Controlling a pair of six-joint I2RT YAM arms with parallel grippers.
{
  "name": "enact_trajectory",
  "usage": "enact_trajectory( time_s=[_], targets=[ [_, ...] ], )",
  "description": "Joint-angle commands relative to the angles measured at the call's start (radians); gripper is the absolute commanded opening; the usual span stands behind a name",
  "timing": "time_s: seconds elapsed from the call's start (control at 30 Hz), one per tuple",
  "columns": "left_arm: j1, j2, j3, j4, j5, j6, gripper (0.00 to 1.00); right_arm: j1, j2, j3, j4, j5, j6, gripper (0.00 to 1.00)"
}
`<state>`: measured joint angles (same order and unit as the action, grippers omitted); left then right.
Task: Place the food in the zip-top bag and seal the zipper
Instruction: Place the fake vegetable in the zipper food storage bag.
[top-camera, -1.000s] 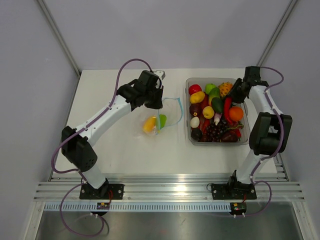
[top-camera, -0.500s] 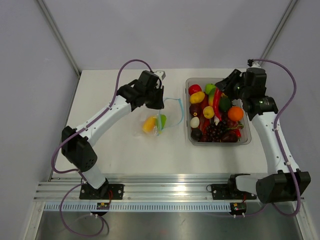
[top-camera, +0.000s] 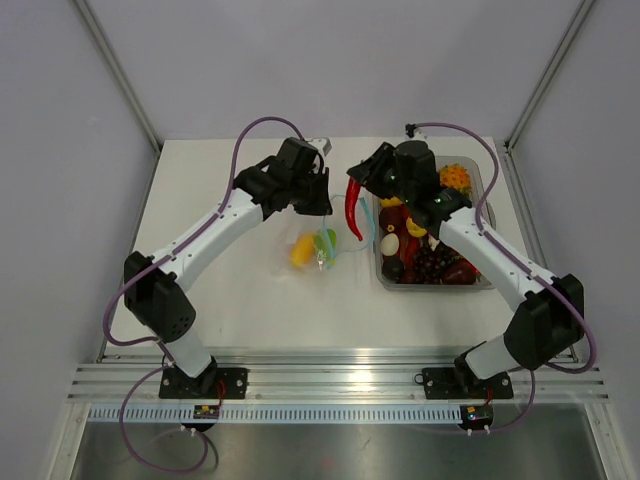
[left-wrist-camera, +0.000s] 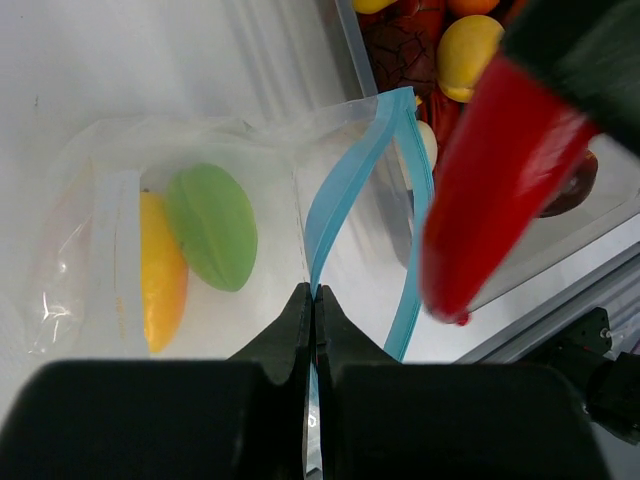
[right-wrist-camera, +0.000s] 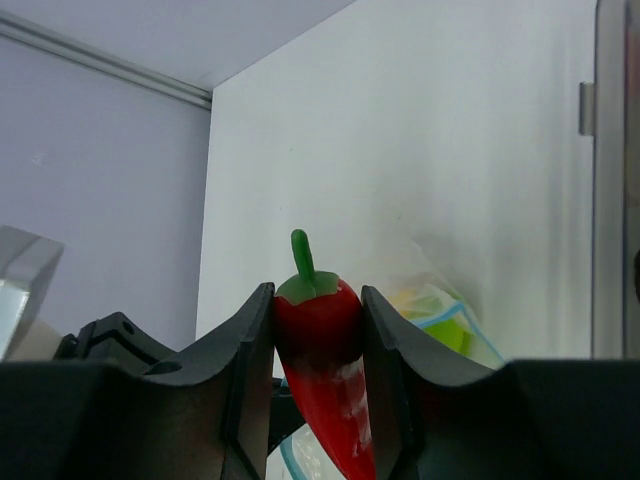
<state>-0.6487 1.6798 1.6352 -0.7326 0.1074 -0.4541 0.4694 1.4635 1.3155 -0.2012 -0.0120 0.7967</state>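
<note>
DESK: Caption pls. Where's the bag?

PHOTOG: The zip-top bag lies on the white tabletop, about ctr, just left of the clear tub. Inside it: a yellow piece and a green piece, side by side.

DESK: And the arms?

PHOTOG: The left tool is clamped tight on the zipper, the blue strip at the bag's right edge, fingers pinched w/ no gap. The strip's two sides stand apart, so the mouth gapes toward the tub. The right tool grips a red chilli btwn both fingers, green stem end in the grip, pointed tip free.

DESK: Chilli's position?

PHOTOG: Held clear of the tabletop, over the gap btwn the bag's mouth and the tub's left wall. From overhead it hangs just right of the left tool.

DESK: The rest?

PHOTOG: The food sits heaped in the tub, incl. dark grapes, a yellow fruit and an orange pc at the far right corner.
</note>
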Motion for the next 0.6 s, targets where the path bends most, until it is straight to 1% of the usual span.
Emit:
enact_trajectory(
  time_s=[0.0,0.07,0.2,0.3,0.43,0.57],
  targets=[
    [0.003,0.009,0.063,0.021,0.032,-0.017,0.0,0.075,0.009,-0.008,0.129,0.164,0.056,0.11],
    [0.004,0.014,0.071,0.015,0.034,-0.024,0.0,0.116,0.018,-0.025,0.149,0.246,0.056,0.11],
    [0.006,0.029,0.078,0.024,0.083,-0.054,0.0,0.124,0.001,-0.12,0.225,0.294,0.11,0.12],
    [0.006,0.028,0.06,0.035,0.087,-0.055,0.0,0.132,-0.017,-0.153,0.227,0.336,0.113,0.13],
    [0.007,0.034,0.054,0.039,0.089,-0.06,0.0,0.132,-0.049,-0.211,0.241,0.359,0.131,0.13],
    [0.007,0.041,0.052,0.053,0.097,-0.07,0.0,0.138,-0.072,-0.257,0.24,0.345,0.147,0.14]
  ],
)
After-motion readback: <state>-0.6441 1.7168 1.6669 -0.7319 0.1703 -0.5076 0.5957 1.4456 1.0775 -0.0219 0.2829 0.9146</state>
